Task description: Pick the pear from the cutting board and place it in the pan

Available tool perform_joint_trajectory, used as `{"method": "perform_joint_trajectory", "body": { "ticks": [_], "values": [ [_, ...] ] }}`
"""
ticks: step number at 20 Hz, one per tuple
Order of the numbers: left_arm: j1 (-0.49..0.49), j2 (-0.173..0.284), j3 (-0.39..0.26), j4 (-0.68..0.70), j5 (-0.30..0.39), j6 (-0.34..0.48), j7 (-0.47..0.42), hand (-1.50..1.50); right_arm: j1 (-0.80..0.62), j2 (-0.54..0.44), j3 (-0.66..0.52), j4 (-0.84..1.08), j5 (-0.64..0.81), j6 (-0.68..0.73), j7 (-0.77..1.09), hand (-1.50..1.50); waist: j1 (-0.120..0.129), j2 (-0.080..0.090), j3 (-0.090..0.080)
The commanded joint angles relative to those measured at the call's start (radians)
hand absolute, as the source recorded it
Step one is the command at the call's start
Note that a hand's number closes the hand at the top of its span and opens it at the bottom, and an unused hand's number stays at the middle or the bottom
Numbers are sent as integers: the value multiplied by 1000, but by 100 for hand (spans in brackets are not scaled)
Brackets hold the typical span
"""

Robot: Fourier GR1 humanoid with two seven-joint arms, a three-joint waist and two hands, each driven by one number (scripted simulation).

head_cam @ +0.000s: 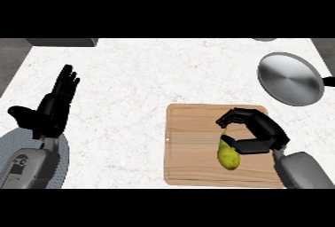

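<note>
A yellow-green pear point(227, 155) lies on the wooden cutting board point(189, 150) at the lower right of the counter, stem end pointing away from me. My right hand point(258, 131) is over the pear's upper part, fingers curled above the stem end and thumb against the pear's right side. The pear still rests on the board. A round silver pan point(290, 79) sits at the far right, its dark handle pointing right. My left hand point(56, 104) rests open at the left, fingers up.
A grey block point(62, 42) stands at the counter's far left edge. A grey round mat point(16, 146) shows at the lower left under my left forearm. White marble counter point(144, 75) lies between board and pan.
</note>
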Motion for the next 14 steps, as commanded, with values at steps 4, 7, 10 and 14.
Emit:
{"method": "perform_joint_trajectory", "body": {
  "ticks": [4, 7, 10, 14],
  "values": [
    [15, 38, 14, -30, -22, 15, 64, 0, 64, -262, -146, 47, 137, 45, -314, -150, -19, -12, -3],
    [-31, 20, -2, -82, -31, 40, 153, 0, -84, -319, -186, 158, 132, 140, -289, -150, -1, -10, -3],
    [-42, -27, -42, -51, -71, 71, 134, 0, -117, -448, -156, 111, 149, 288, -246, -150, -7, -10, -4],
    [7, -23, -40, -86, -61, 56, 128, 0, -263, -530, -110, 98, 210, 388, -150, -150, 16, -11, -5]
  ]
}}
